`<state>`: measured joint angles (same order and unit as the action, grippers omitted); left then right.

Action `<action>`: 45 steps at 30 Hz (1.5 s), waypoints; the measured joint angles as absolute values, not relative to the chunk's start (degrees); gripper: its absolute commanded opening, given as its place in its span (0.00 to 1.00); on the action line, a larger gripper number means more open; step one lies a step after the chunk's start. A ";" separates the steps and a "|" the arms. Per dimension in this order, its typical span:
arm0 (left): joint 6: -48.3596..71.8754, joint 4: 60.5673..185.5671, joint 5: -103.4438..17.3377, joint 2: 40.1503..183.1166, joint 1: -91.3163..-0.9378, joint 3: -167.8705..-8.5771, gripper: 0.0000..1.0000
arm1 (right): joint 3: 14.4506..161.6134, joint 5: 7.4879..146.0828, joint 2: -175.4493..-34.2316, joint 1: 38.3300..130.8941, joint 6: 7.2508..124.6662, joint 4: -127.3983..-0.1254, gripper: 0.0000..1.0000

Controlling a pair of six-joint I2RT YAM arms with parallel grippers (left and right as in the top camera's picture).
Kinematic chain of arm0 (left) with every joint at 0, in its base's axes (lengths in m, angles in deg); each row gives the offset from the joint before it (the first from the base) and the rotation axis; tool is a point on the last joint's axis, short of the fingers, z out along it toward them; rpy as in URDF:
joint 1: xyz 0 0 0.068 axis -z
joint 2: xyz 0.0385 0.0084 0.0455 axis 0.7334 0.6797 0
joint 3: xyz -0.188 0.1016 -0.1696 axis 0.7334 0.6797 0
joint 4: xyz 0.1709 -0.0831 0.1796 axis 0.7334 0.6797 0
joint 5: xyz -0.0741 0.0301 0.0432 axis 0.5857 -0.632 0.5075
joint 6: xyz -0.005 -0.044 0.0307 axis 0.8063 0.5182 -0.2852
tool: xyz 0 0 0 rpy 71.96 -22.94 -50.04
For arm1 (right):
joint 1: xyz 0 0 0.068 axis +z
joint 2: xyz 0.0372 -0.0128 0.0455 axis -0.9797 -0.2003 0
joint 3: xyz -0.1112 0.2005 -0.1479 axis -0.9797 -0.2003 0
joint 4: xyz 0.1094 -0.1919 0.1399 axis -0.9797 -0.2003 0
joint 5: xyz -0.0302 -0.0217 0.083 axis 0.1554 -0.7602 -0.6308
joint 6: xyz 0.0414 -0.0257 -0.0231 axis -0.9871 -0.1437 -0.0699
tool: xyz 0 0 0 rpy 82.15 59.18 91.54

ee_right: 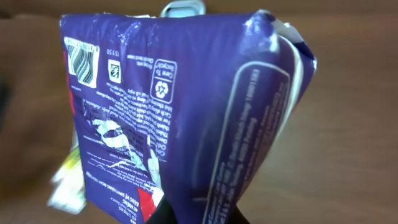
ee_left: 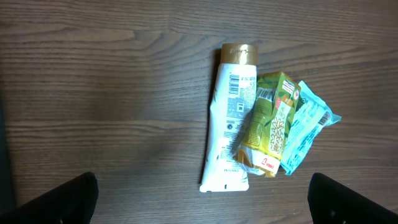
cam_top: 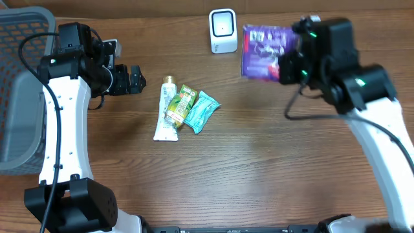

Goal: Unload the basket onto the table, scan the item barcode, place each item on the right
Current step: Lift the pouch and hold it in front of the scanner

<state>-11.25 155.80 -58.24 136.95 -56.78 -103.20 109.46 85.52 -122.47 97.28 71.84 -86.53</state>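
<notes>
At the far edge of the table, the right gripper is pinching a purple packet upright, just beside the white scanner. Mid-table, a tube, green carton and teal pouch are lying touching. The left gripper is hovering spread wide near them, with a grey basket sitting at the left edge.

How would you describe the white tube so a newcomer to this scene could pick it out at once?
On the wooden table, find the small pile of three items left of the middle. The white tube lies at the pile's left, partly under a green packet. Unlike that and the teal packet, it is long, white and gold-capped.
</notes>
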 measured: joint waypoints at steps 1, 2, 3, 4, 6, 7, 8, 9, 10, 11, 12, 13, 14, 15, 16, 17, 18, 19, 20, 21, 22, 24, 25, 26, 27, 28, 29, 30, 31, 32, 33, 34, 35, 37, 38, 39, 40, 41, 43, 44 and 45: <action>-11.25 155.80 -58.22 136.95 -56.78 -103.20 0.99 | 112.28 89.15 -125.00 98.50 71.90 -86.72 0.04; -11.25 155.82 -58.22 136.95 -56.78 -103.20 1.00 | 115.19 93.17 -127.71 99.70 72.21 -86.70 0.04; -11.25 155.82 -58.22 136.95 -56.78 -103.20 1.00 | 117.94 97.36 -130.40 100.91 72.60 -86.46 0.04; -11.25 155.82 -58.22 136.95 -56.78 -103.20 1.00 | 119.89 100.88 -132.48 101.85 73.24 -85.94 0.04; -11.25 155.82 -58.22 136.95 -56.78 -103.20 1.00 | 124.00 111.29 -137.94 104.18 75.99 -81.06 0.04; -11.25 155.80 -58.22 136.95 -56.78 -103.20 0.99 | 124.72 116.10 -140.11 105.21 78.29 -76.89 0.04; -11.25 155.84 -58.22 136.95 -56.78 -103.20 1.00 | 125.22 121.71 -142.84 106.35 81.46 -71.66 0.04; -11.25 155.84 -58.22 136.95 -56.78 -103.20 1.00 | 125.40 125.21 -144.43 107.03 83.53 -68.82 0.04; -11.25 155.82 -58.22 136.95 -56.78 -103.20 1.00 | 125.46 129.56 -146.71 107.88 87.49 -64.01 0.04; -11.25 155.84 -58.22 136.95 -56.78 -103.20 1.00 | 125.48 132.86 -148.83 108.60 91.51 -59.93 0.04; -11.25 155.84 -58.22 136.95 -56.78 -103.20 0.99 | 125.51 135.13 -150.60 109.12 95.12 -57.22 0.04; -11.25 155.82 -58.22 136.95 -56.78 -103.20 1.00 | 125.51 137.08 -152.43 109.63 99.51 -54.81 0.04; -11.25 155.84 -58.24 136.95 -56.78 -103.20 1.00 | 125.51 138.72 -154.27 110.11 104.32 -52.69 0.04; -11.25 155.84 -58.22 136.95 -56.78 -103.20 1.00 | 125.51 139.72 -155.82 110.41 108.51 -50.35 0.04; -11.25 155.80 -58.22 136.95 -56.78 -103.20 0.99 | 125.51 140.51 -157.26 110.65 112.25 -48.56 0.04; -11.25 155.80 -58.24 136.95 -56.78 -103.20 1.00 | 125.48 141.30 -158.71 110.81 116.54 -45.87 0.04; -11.25 155.84 -58.22 136.95 -56.78 -103.20 1.00 | 125.46 141.91 -160.24 110.85 120.73 -42.75 0.04; -11.25 155.82 -58.22 136.95 -56.78 -103.20 1.00 | 125.46 142.45 -161.88 110.85 125.04 -39.14 0.04; -11.25 155.82 -58.22 136.95 -56.78 -103.20 0.99 | 125.46 142.87 -163.08 110.81 127.97 -35.93 0.04; -11.25 155.80 -58.24 136.95 -56.78 -103.20 0.99 | 125.46 143.20 -164.24 110.76 130.79 -32.78 0.04; -11.25 155.80 -58.24 136.95 -56.78 -103.20 0.99 | 125.46 143.66 -165.35 110.72 133.69 -29.68 0.04; -11.25 155.82 -58.22 136.95 -56.78 -103.20 0.99 | 125.46 143.79 -167.36 110.72 139.09 -24.80 0.04; -11.25 155.84 -58.22 136.95 -56.78 -103.20 0.99 | 125.46 143.72 -168.17 110.72 141.82 -23.29 0.04; -11.25 155.80 -58.24 136.95 -56.78 -103.20 0.99 | 125.46 143.68 -168.83 110.72 143.92 -22.14 0.04; -11.25 155.84 -58.22 136.95 -56.78 -103.20 1.00 | 125.46 143.48 -169.57 110.72 146.55 -21.11 0.04; -11.25 155.84 -58.22 136.95 -56.78 -103.20 1.00 | 125.46 143.20 -170.29 110.72 149.04 -19.86 0.04; -11.25 155.82 -58.24 136.95 -56.78 -103.20 1.00 | 125.48 142.83 -171.19 110.70 151.81 -18.11 0.04; -11.25 155.80 -58.24 136.95 -56.78 -103.20 0.99 | 125.48 142.54 -171.91 110.70 153.93 -16.19 0.04; -11.25 155.80 -58.24 136.95 -56.78 -103.20 1.00 | 125.46 142.24 -173.00 110.68 156.64 -12.54 0.04; -11.25 155.82 -58.22 136.95 -56.78 -103.20 0.99 | 125.48 141.76 -174.07 110.70 158.87 -9.41 0.04; -11.25 155.80 -58.22 136.95 -56.78 -103.20 1.00 | 125.48 141.51 -174.64 110.68 160.40 -7.43 0.04; -11.27 155.80 -58.22 136.95 -56.78 -103.20 0.99 | 125.48 141.14 -175.25 110.68 162.22 -5.92 0.04; -11.25 155.82 -58.22 136.95 -56.78 -103.20 1.00 | 125.48 140.68 -175.73 110.68 164.21 -5.11 0.04; -11.25 155.82 -58.22 136.95 -56.78 -103.20 1.00 | 125.48 140.01 -176.13 110.61 166.24 -4.91 0.04; -11.25 155.82 -58.22 136.95 -56.78 -103.20 1.00 | 125.48 139.48 -176.24 110.55 167.27 -4.96 0.04; -11.25 155.82 -58.22 136.95 -56.78 -103.20 0.99 | 125.48 139.29 -176.24 110.44 167.79 -4.93 0.04; -11.25 155.84 -58.22 136.95 -56.78 -103.20 1.00 | 125.48 139.20 -176.24 110.37 168.21 -4.89 0.04; -11.25 155.82 -58.22 136.95 -56.78 -103.20 0.99 | 125.48 139.20 -176.24 110.22 168.60 -4.80 0.04; -11.25 155.82 -58.22 136.95 -56.78 -103.20 0.99 | 125.48 139.22 -176.24 109.93 169.06 -4.82 0.04; -11.25 155.82 -58.22 136.95 -56.78 -103.20 1.00 | 125.48 139.24 -176.28 109.80 169.30 -4.87 0.04; -11.25 155.82 -58.22 136.95 -56.78 -103.20 1.00 | 125.48 139.24 -176.32 109.63 169.49 -4.85 0.04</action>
<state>-11.25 155.82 -58.22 136.95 -56.78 -103.20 125.48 139.24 -176.32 109.63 169.49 -4.85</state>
